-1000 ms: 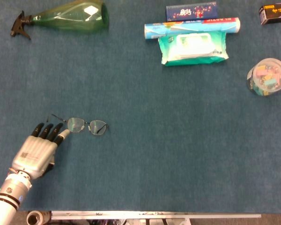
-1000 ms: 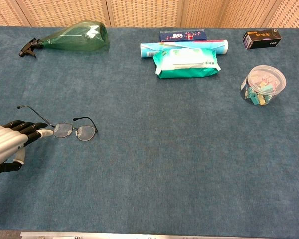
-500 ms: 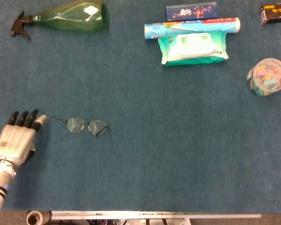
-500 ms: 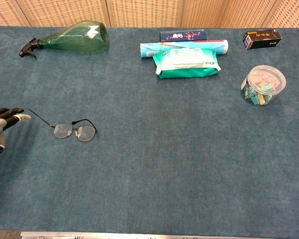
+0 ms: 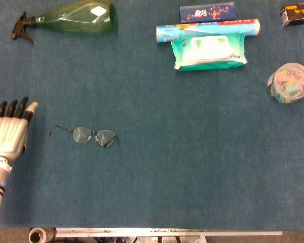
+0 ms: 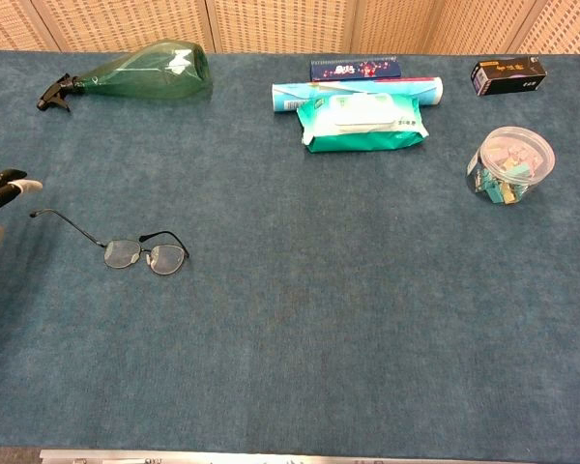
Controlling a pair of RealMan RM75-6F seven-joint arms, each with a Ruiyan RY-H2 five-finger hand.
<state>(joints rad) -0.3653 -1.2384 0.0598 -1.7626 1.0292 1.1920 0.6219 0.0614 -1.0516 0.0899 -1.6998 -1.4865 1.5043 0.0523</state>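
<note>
A pair of thin-framed glasses (image 5: 91, 135) (image 6: 145, 253) lies on the blue table with one temple arm stretched out to the left. My left hand (image 5: 9, 132) hovers at the far left edge, palm down, fingers straight and apart, holding nothing. A clear gap separates its fingertips (image 6: 8, 183) from the tip of the temple arm. In the chest view only those fingertips show at the left border. My right hand appears in neither view.
A green spray bottle (image 5: 76, 17) lies on its side at the back left. At the back middle are a wet-wipes pack (image 5: 210, 50), a long tube (image 5: 207, 29) and a dark box (image 5: 206, 11). A clear jar of clips (image 5: 289, 83) and a black box (image 5: 297, 14) sit at the right.
My left hand has drawn back to the left and away from the glasses, which it touched a second ago. The glasses stay flat on the table.
</note>
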